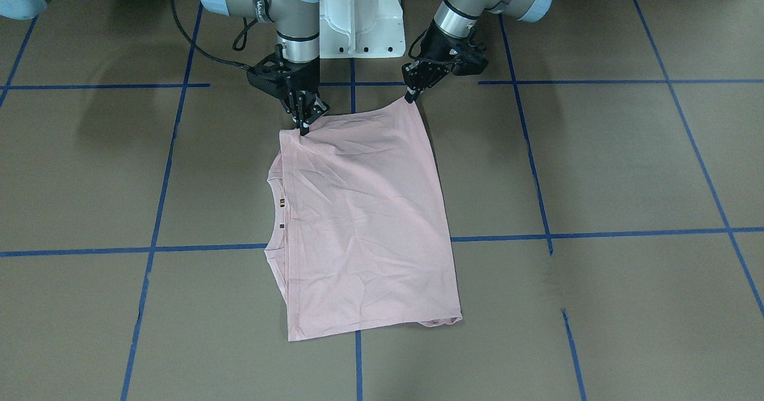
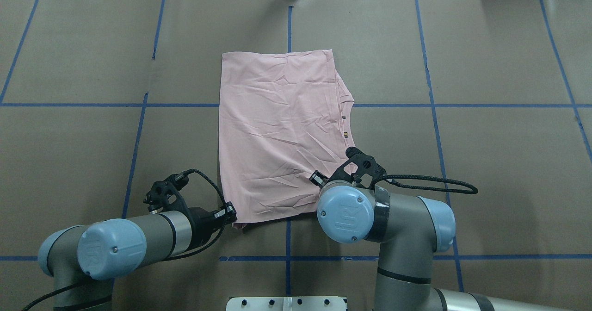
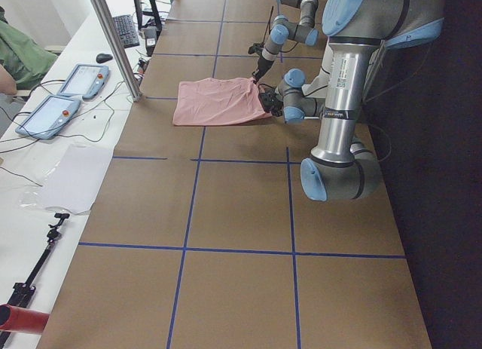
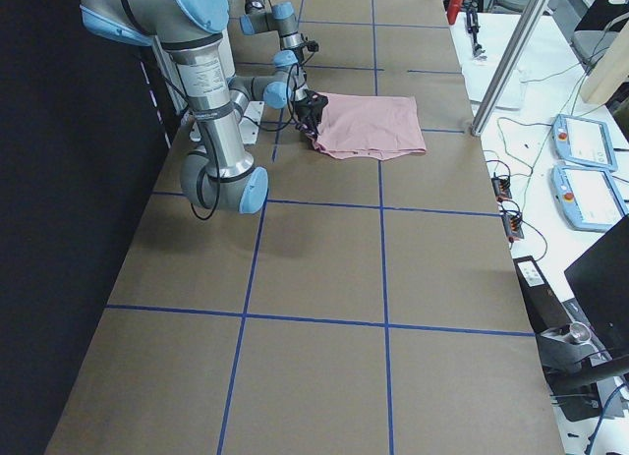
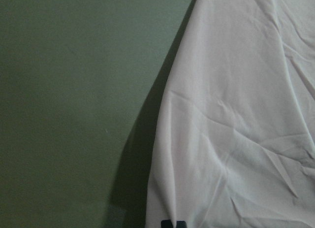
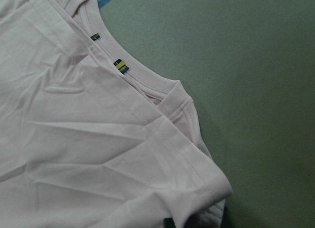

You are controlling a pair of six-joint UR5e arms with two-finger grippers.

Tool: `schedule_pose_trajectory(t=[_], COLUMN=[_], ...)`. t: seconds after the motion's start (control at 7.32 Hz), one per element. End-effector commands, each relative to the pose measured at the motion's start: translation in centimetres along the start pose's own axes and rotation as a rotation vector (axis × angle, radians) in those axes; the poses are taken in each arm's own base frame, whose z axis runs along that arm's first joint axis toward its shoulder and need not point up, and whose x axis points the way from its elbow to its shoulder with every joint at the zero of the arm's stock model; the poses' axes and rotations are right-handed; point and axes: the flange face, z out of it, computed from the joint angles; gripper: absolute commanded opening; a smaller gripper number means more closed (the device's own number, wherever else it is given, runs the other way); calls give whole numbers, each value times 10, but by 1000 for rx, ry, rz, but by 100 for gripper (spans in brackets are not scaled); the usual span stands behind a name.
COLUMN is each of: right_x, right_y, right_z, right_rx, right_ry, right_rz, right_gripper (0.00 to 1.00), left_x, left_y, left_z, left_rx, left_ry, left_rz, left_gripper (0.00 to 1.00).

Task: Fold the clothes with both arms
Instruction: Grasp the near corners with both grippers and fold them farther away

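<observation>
The table [image 1: 597, 162] has a matte brown surface divided into large rectangles by blue tape lines [image 1: 597, 234]. One pale pink T-shirt [image 1: 364, 222] lies on it at frame centre in the front-facing view. It is folded into a rough rectangle, wrinkled, with the neckline toward frame left, and covers a tape crossing. A white base [image 1: 361, 31] stands at top centre

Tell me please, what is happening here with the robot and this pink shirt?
The robot is folding a pale pink T-shirt on the brown table. The shirt lies flat as a rough rectangle, with its sleeves already tucked in and its collar toward the robot's right. The left gripper pinches the folded-edge corner nearest the robot, and the right gripper pinches the collar-side corner. The far edge rests on the table, so the next fold has not yet begun.
</observation>
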Motion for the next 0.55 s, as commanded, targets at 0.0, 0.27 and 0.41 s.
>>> schedule_pose_trajectory(t=[0.0, 0.27, 0.41], right_x=[12, 44, 42], right_y=[-24, -37, -34], right_z=[-98, -183, -185], right_rx=[-8, -77, -79], right_ry=[2, 0, 11], right_rz=[-2, -18, -21], right_gripper=[0, 0, 0], left_x=[33, 58, 63], left_y=[10, 19, 21], left_z=[-72, -161, -183], left_rx=[-62, -122, -139], left_ry=[-4, -32, -37], left_rz=[46, 47, 47], left_gripper=[0, 0, 0])
